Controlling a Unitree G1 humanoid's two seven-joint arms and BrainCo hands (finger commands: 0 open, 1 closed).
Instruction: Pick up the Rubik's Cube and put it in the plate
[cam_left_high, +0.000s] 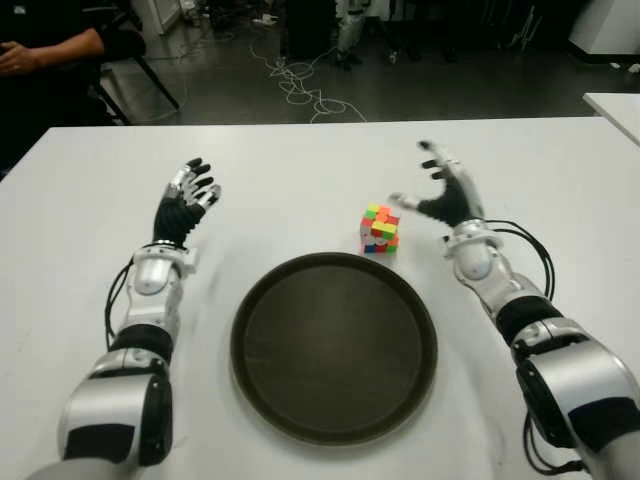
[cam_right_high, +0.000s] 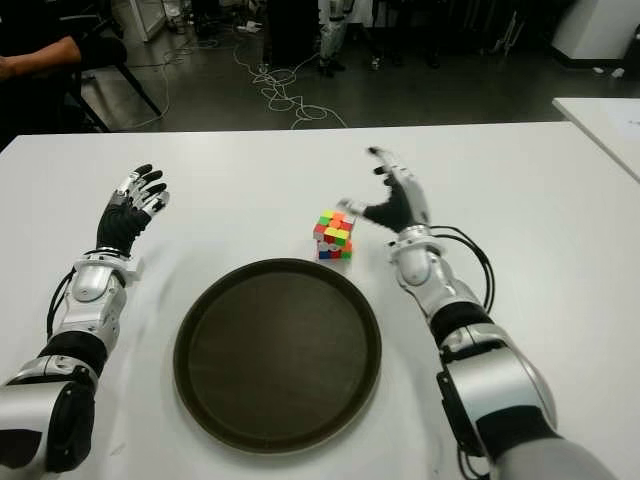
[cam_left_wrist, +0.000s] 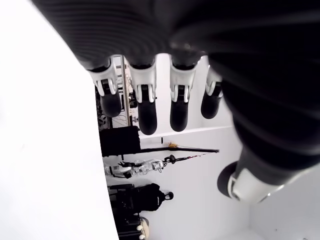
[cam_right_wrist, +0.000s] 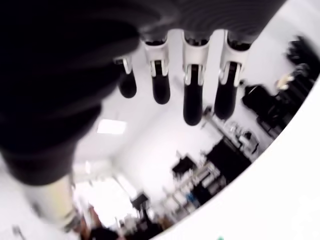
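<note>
While the cube (cam_left_high: 379, 229) sits just beyond the plate (cam_left_high: 334, 345), right hand (cam_left_high: 447, 190) beside it spread, empty; left hand (cam_left_high: 186, 203) also spread, empty.

The bench (cam_left_high: 300, 170) looks smooth, matt white. The plate (cam_left_high: 333, 345) is dark with a dull sheen. The Rubik's Cube (cam_left_high: 379, 228) shows glossy bright plastic faces.
</note>
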